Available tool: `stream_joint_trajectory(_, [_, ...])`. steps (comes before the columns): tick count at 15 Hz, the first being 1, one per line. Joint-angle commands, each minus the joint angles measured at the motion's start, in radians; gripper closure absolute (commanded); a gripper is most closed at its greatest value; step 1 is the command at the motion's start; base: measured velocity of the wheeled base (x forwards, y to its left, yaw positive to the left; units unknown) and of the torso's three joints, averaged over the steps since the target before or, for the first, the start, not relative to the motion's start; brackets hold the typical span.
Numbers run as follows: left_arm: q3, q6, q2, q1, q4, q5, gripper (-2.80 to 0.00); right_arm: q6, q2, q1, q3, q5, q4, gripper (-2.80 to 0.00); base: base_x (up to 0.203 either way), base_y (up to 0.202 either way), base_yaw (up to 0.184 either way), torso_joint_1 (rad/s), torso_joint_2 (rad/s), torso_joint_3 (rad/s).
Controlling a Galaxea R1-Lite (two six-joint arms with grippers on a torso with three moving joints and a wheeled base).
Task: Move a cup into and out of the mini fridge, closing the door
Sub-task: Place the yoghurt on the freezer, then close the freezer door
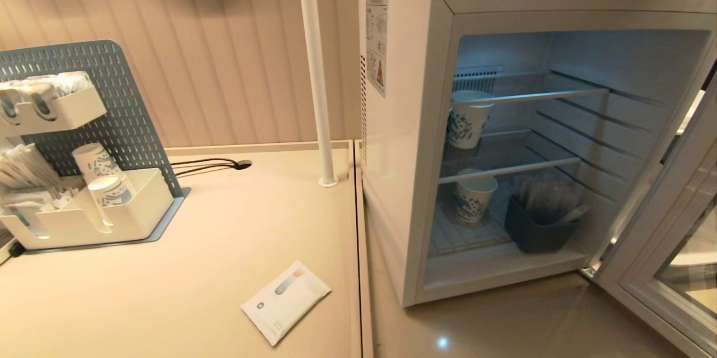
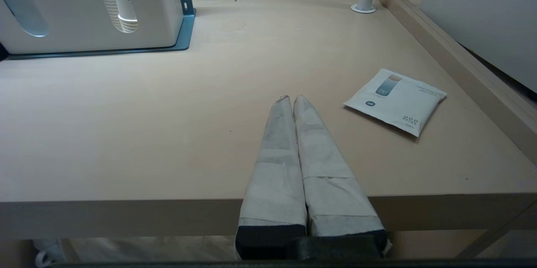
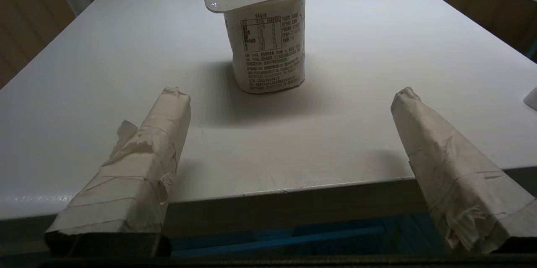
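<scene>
Atop the mini fridge [image 3: 126,41], right gripper [image 3: 289,92] fingers spread level before the cup [image 3: 268,37].

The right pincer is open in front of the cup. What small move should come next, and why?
Probably ease the right pincer forward until its fingers flank the cup, then close. The cup stands upright on the fridge top, centred ahead of the open pincer and untouched, and the door is already open.
</scene>
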Motion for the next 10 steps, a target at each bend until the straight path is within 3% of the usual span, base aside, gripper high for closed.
stream_joint_trajectory(1, [0.0,-0.001,0.002,0.0,0.0,0.0,0.0,0.0,-0.074,0.012,0.051,-0.001,0.002,-2.8,0.0,0.0,0.0,0.0,0.0,0.0])
stream_joint_trajectory(3, [0.0,-0.001,0.0,0.0,0.0,0.0,0.0,0.0,-0.138,0.026,0.109,-0.003,0.002,-2.8,0.0,0.0,0.0,0.0,0.0,0.0])
stream_joint_trajectory(4, [0.0,-0.001,0.002,0.0,0.0,0.0,0.0,0.0,-0.169,0.032,0.142,-0.005,0.002,0.0,0.0,0.0,0.0,0.0,0.0,0.0])
stream_joint_trajectory(5, [0.0,-0.001,0.002,0.0,0.0,0.0,0.0,-0.003,-0.197,0.036,0.164,-0.019,0.001,0.0,0.0,0.0,0.0,0.0,0.0,0.0])
stream_joint_trajectory(10, [0.0,-0.001,0.002,0.0,0.0,0.0,0.0,-0.049,-0.268,0.14,0.232,-0.321,0.002,0.0,0.0,0.0,0.0,0.0,0.0,0.0])
